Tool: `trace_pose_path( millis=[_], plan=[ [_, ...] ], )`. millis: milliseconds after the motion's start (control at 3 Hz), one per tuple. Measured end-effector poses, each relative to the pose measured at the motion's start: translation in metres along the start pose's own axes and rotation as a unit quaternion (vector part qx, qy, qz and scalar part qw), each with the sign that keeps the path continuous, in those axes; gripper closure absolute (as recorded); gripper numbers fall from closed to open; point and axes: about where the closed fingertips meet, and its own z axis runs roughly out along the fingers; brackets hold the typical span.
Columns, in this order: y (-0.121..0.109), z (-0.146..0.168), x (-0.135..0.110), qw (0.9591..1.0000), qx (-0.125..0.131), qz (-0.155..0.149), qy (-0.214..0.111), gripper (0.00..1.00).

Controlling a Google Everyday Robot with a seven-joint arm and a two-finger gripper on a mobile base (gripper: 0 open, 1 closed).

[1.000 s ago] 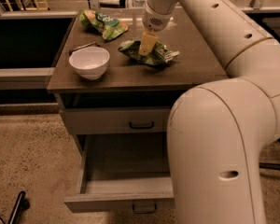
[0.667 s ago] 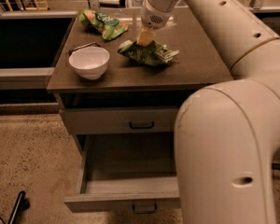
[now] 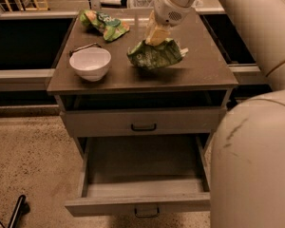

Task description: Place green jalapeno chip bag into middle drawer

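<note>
- The gripper (image 3: 156, 37) hangs over the middle of the table top. Its two yellow fingers (image 3: 157, 30) pinch the top edge of the green chip bag (image 3: 154, 56).
- The bag hangs under the fingers. It looks just off the table (image 3: 204, 68), with a dark shadow below it.
- To the left of the bag sits a white bowl (image 3: 90, 63). At the far left lies another bag (image 3: 104, 23), orange and green. Leave both alone.
- Under the table top is a shut drawer front (image 3: 142, 122). Below it, nearer to us, the middle drawer (image 3: 142, 163) is pulled out, and its grey floor is bare.
- To do this well, I think the arm should lift the bag a bit more. Then it should bring the bag past the near edge and down into the open drawer.
- Hold tight until the bag is low inside. The foil looks slippery and could slide out.
</note>
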Motion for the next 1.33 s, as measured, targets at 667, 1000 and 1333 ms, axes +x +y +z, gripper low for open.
trace_pose_path(
  millis=[667,1000,1333],
  plan=[
    [0.079,-0.047,-0.016,0.9988,0.027,-0.041,-0.009,1.00],
    [0.128,-0.037,-0.021,0.9986,0.016,-0.051,0.003,1.00],
    [0.149,-0.015,-0.012,0.9985,-0.015,-0.050,0.013,1.00]
  ],
)
